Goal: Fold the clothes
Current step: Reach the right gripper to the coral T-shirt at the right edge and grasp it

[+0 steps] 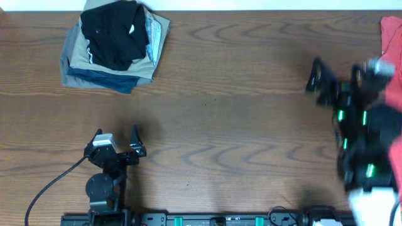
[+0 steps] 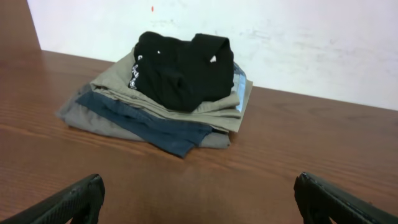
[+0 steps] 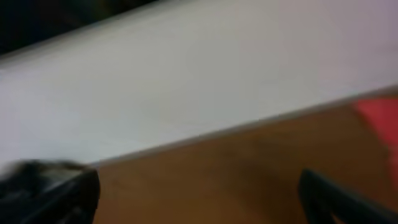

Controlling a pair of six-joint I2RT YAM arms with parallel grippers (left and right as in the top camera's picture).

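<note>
Soft coral-red T-shirt [image 1: 392,56] crumpled at the frame's right edge, on the wood-grain desk [image 1: 239,125]. Left end effector [image 1: 116,134] at lower left, released; right end effector [image 1: 338,78] blurred, spread wide, empty, near the shirt. Rumpled stack of folded garments [image 1: 116,44] at upper left.

**Bench: folded pile at far left, red cloth at the right edge**

You are looking at a dark, wood-grained bench [image 1: 239,94] that is carrying two lots of cloth, well apart from each other. A pile of folded garments [image 1: 113,50] is sitting in the far left corner, close to the back edge. In that pile a grey garment [image 2: 78,115] is lying directly on the wood. A blue garment [image 2: 155,130] is resting on it, a tan garment [image 2: 211,112] is lying above that, and a black garment [image 2: 180,68] with small white marks is topping the pile. The coral-red T-shirt [image 1: 392,37] is lying at the far right edge and running out of the picture.
</note>
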